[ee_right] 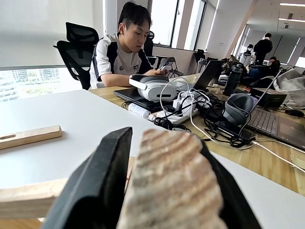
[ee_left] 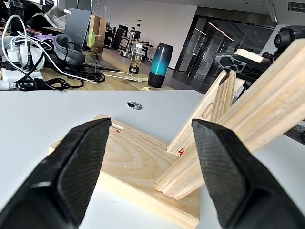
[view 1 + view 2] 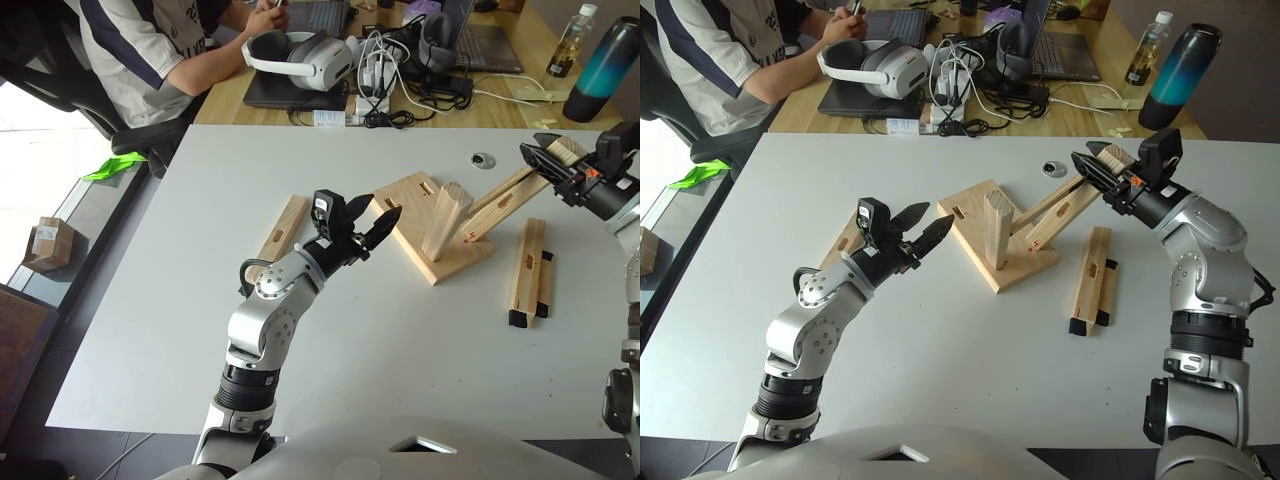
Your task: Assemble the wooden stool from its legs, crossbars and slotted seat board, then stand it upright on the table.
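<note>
Left gripper point(image 3: 380, 212) hovers nearest us, fingers spread wide and empty, with the seat board point(image 3: 412, 238) lying just ahead of the tips. A loose piece point(image 3: 283, 232) lies behind those fingers on the worktop point(image 3: 200, 300). On the board, one leg point(image 3: 446, 215) stands up, seemingly seated in its slot. Farther out, the right gripper point(image 3: 553, 163) has its fingers clamped on the top end of a second leg point(image 3: 505, 200), whose foot is down at the board. Two more pieces point(image 3: 528, 270) lie on our side of those fingers. Early going, I'd say: most joining remains, then standing the stool up.
</note>
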Tool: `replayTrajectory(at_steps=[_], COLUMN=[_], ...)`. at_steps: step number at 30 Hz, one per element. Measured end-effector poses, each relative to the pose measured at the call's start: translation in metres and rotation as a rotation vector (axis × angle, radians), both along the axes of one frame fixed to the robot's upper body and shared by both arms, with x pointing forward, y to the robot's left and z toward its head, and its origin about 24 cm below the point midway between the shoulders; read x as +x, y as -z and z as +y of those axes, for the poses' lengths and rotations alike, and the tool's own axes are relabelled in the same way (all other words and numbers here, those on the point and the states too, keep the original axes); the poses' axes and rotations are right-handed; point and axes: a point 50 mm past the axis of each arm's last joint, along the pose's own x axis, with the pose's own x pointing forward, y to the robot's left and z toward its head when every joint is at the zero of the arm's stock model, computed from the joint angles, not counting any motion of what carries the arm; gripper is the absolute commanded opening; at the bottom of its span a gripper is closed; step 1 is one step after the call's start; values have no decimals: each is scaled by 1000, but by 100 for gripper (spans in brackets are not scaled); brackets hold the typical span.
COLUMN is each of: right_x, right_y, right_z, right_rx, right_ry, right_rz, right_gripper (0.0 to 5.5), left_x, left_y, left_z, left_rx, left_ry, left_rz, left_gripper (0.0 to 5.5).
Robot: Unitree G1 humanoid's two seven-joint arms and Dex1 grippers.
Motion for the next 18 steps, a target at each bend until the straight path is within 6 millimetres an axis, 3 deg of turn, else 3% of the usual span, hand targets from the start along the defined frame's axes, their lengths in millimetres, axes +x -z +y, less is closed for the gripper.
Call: replayTrajectory(at_steps=[10, 18], right_x=[7, 6], right_y=[10, 10], right_z=[-3, -4], right_rx=[110, 112], right_ry=[44, 19], right_rz=[238, 242], right_gripper=[145, 145], left_x=[0, 0], left_y=[0, 0], left_z=[0, 0], left_rx=[1, 4], left_ry=[3, 6], left_rz=[0, -1], left_gripper=[312, 312])
